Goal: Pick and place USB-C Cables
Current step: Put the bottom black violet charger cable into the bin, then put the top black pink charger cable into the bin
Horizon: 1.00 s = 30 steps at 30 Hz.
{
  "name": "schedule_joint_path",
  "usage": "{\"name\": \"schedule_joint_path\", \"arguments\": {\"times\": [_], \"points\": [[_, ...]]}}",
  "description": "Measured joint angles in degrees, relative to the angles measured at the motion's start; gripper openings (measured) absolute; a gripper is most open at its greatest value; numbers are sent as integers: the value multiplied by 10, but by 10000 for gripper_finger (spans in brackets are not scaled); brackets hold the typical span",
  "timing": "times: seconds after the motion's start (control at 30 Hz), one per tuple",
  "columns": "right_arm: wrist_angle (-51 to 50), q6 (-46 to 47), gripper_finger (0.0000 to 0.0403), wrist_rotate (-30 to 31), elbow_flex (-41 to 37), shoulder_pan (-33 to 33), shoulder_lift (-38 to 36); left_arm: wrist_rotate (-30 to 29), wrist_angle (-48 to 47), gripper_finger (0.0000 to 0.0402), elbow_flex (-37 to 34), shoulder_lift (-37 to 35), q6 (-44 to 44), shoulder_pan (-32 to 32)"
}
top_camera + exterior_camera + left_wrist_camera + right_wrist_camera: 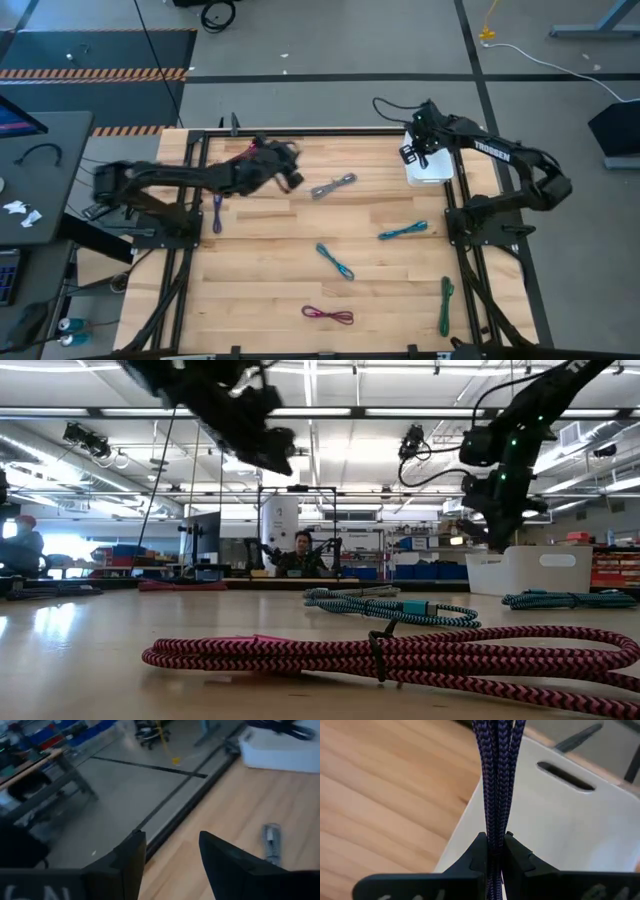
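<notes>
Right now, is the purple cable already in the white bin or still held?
Still held: the right gripper's fingers are shut on the purple cable, which hangs over the white bin.

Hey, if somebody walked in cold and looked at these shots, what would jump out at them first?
Probably the right gripper, shut on a dark purple cable right above the white bin at the table's far right corner. Next, the bright cables scattered on the wooden table: a magenta cable near the front edge, a teal cable and a green cable toward the right. The left gripper hangs open and empty over the far left part.
</notes>
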Motion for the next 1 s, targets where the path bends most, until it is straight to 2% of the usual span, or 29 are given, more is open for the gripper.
{"name": "schedule_joint_path", "arguments": {"times": [0.2,0.33,0.67,0.87,1.0], "points": [[-14,56,30,46,1,21,55,5,11,179,-57,-107,-23,-9],[-80,108,45,65,17,36,95,0,7,176,-68,-149,-23,-29],[-105,166,88,112,21,52,121,2,7,173,-74,-167,10,-63],[-92,136,120,108,24,51,96,2,10,172,-74,-167,12,-60],[-97,118,137,102,55,50,60,2,22,172,-74,-167,12,-58]]}}
